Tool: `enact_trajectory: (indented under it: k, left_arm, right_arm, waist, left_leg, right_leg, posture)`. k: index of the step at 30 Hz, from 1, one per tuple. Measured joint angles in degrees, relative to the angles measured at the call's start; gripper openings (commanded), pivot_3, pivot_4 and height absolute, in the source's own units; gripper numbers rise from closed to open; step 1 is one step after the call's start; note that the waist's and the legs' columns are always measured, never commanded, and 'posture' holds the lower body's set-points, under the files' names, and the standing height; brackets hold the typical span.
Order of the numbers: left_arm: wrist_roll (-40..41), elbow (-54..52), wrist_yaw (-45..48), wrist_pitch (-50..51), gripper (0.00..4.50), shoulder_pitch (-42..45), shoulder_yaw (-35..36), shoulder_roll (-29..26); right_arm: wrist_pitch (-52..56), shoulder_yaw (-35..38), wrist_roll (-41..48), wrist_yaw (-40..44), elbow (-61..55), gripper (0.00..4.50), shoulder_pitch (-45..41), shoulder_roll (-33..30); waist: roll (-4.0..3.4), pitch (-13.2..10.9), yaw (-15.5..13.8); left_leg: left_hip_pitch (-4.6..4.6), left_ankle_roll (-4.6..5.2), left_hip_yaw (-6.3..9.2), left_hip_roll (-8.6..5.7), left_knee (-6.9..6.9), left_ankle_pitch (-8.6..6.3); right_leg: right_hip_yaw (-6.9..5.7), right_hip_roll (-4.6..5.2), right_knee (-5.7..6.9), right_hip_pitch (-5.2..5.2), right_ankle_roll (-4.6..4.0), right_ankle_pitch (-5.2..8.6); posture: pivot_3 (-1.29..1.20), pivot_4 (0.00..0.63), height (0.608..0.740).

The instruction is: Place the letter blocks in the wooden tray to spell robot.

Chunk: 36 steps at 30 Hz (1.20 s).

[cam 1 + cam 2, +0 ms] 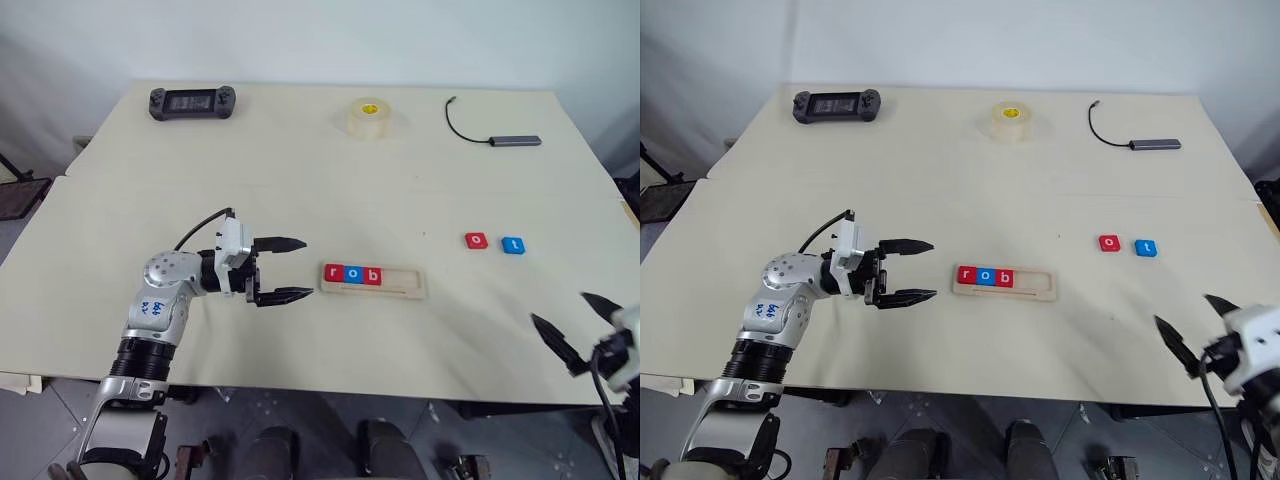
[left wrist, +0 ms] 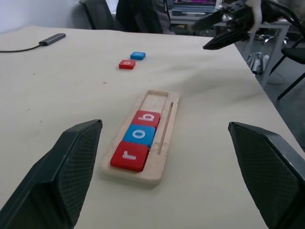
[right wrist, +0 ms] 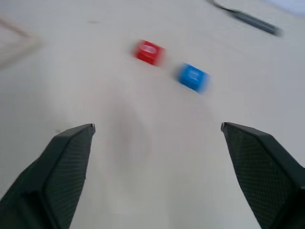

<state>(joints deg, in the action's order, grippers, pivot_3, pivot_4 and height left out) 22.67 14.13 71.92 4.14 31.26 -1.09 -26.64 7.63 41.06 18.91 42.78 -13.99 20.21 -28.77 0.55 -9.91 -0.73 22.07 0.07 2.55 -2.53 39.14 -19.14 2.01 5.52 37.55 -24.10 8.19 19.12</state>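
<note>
At frame edge, right tool (image 1: 572, 327), half cut off.

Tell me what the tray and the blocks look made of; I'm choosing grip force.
Tray: pale unfinished-looking wood, matte, with faint grain and a routed slot. Blocks, such as the red r and the loose blue t: smooth, evenly coloured, slightly glossy with rounded edges, so probably plastic or painted wood; the look leaves that open. Both seem rigid.

Three red letter blocks (image 1: 333, 272), two blue (image 1: 512, 245), one wooden tray (image 1: 400, 283)
</note>
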Motion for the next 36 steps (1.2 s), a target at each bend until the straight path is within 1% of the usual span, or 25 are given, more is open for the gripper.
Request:
enact_trajectory:
  k: [4, 7, 9, 11, 15, 18, 21, 23, 28, 36]
  left_arm:
    - [0.01, 0.18, 0.38, -0.07, 4.50, 0.11, 0.05, 0.00]
    - [0.02, 0.19, 0.38, -0.07, 4.50, 0.15, 0.10, 0.00]
    - [0.05, 0.16, 0.37, -0.08, 4.50, 0.22, 0.18, -0.05]
    - [0.11, 0.04, 0.31, -0.09, 4.50, 0.40, 0.29, -0.08]
    - [0.25, -0.35, -0.06, -0.09, 4.50, 0.03, 0.77, -0.21]
    - [0.34, -0.98, -0.51, 0.00, 4.50, -0.85, 1.01, -0.27]
    - [0.37, -2.31, -0.97, 0.23, 4.50, -1.55, 0.92, -0.18]
    - [0.38, -2.50, -1.18, 0.52, 4.50, -1.67, 0.86, -0.15]
    - [0.41, -2.97, -1.32, 1.08, 4.50, -2.08, 0.88, -0.25]
    - [0.48, -4.32, -1.90, 1.34, 4.50, -2.54, 0.89, -0.43]
  right_arm:
    - [-1.39, 0.89, 1.58, -2.98, -2.02, 4.46, 4.29, 4.65]
    - [-0.15, -0.58, 2.03, -5.29, -3.69, 4.46, 2.73, 4.83]
    - [4.79, -3.84, 2.71, -6.73, -5.10, 4.46, -1.47, 1.25]
    - [10.80, -5.63, 3.37, -8.63, -5.66, 4.46, -6.70, -2.74]
    - [27.05, -10.18, 4.33, -13.98, -4.98, 4.46, -19.94, -11.31]
    - [38.13, -15.21, 3.35, -18.48, 0.56, 4.46, -30.65, -13.86]
    - [44.70, -19.51, 2.64, -20.16, 6.79, 4.46, -38.67, -14.93]
    - [45.49, -21.87, 1.56, -20.34, 11.29, 4.46, -41.51, -15.26]
    - [44.72, -24.27, -0.01, -19.90, 19.75, 4.46, -45.73, -15.34]
    - [45.09, -24.98, 0.45, -18.64, 19.87, 4.46, -46.92, -15.21]
  waist:
    - [-0.02, 0.01, 0.82]
    - [-0.02, 0.01, 1.53]
    - [-0.03, 0.00, 2.06]
    - [-0.05, 0.00, 2.23]
    - [-0.04, 0.00, 2.09]
    - [-0.04, 0.00, 2.05]
    - [-0.04, 0.00, 1.59]
    - [-0.04, 0.00, 1.16]
    - [-0.04, 0.00, 0.89]
    - [-0.04, 0.00, 0.98]
  left_leg:
    - [-0.04, 0.00, 0.01, 0.01, -0.02, 0.01]
    - [-0.37, 0.00, -0.02, 0.04, -0.02, 0.01]
    - [-0.86, 0.03, -0.01, 0.06, -0.14, -0.01]
    - [-0.88, 0.03, 0.02, 0.07, -0.13, 0.00]
    - [-0.79, -0.05, 0.14, 0.24, -0.17, 0.01]
    - [-0.68, -0.06, 0.09, 0.17, -0.17, 0.01]
    - [-0.60, -0.04, 0.13, 0.16, -0.18, 0.00]
    - [-0.55, -0.02, 0.11, 0.15, -0.19, -0.01]
    - [-0.47, 0.04, 0.10, 0.10, -0.19, -0.04]
    - [-0.47, 0.03, 0.08, 0.13, -0.21, -0.04]
  right_leg:
    - [0.01, 0.01, 0.04, 0.03, 0.00, 0.00]
    - [0.04, 0.00, -0.02, 0.36, 0.00, 0.00]
    - [0.04, 0.01, -0.12, 0.85, 0.00, 0.00]
    - [0.04, 0.03, -0.12, 0.87, 0.00, 0.00]
    - [-0.01, 0.08, -0.15, 0.80, -0.05, 0.01]
    - [0.00, 0.14, -0.15, 0.67, -0.06, 0.00]
    - [-0.05, 0.15, -0.22, 0.63, -0.06, 0.00]
    - [-0.07, 0.13, -0.30, 0.61, -0.06, 0.00]
    - [-0.10, 0.12, -0.41, 0.58, -0.05, -0.01]
    - [-0.10, 0.12, -0.45, 0.58, -0.04, -0.01]
  posture:
    - [0.00, 0.150, 0.740]
    - [0.00, 0.150, 0.740]
    - [0.00, 0.150, 0.740]
    - [0.00, 0.150, 0.740]
    - [0.00, 0.150, 0.740]
    - [0.00, 0.150, 0.740]
    - [0.00, 0.150, 0.740]
    - [0.00, 0.150, 0.740]
    - [0.00, 0.150, 0.740]
    - [0.00, 0.150, 0.740]
